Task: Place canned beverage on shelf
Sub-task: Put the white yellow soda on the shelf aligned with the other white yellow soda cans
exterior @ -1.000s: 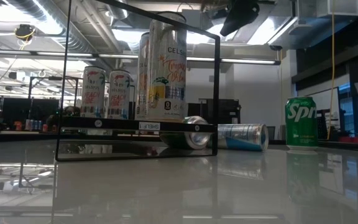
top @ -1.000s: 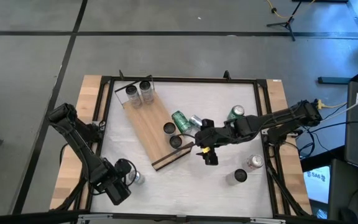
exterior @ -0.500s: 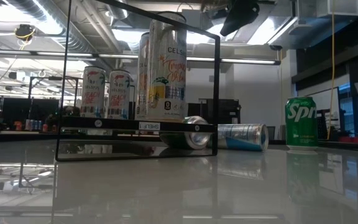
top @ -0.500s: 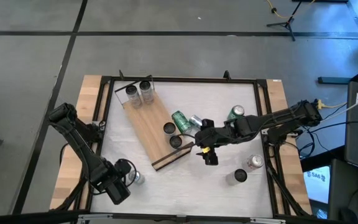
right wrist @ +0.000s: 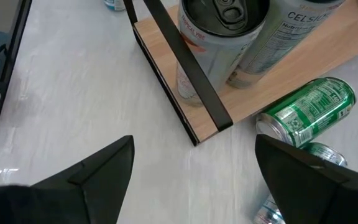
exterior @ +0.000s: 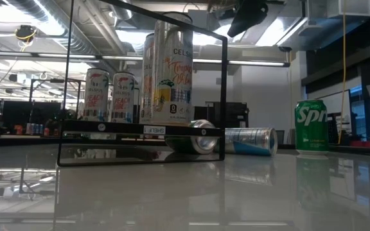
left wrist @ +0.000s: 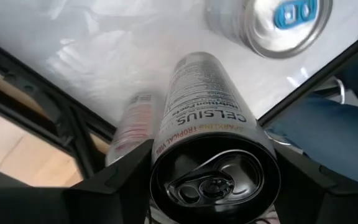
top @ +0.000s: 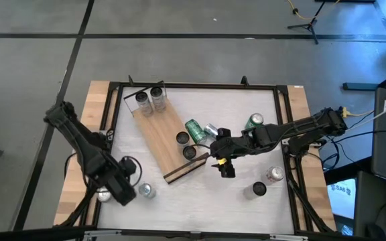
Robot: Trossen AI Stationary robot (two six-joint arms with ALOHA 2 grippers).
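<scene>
Silver Celsius can (left wrist: 213, 155) sits clamped between the left gripper (left wrist: 213, 186) fingers at the near-left corner; the light-wood shelf (top: 164, 137) lies close by, to the right. Right gripper (right wrist: 191, 177), jaws spread and empty, hovers beside the shelf's near end.

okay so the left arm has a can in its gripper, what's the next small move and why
Probably carry it toward the shelf. The left gripper is shut on a Celsius can at the table's near-left corner, off the board, whose stretch between the two pairs of cans looks bare. The right gripper hovers open beside the shelf's end.
</scene>
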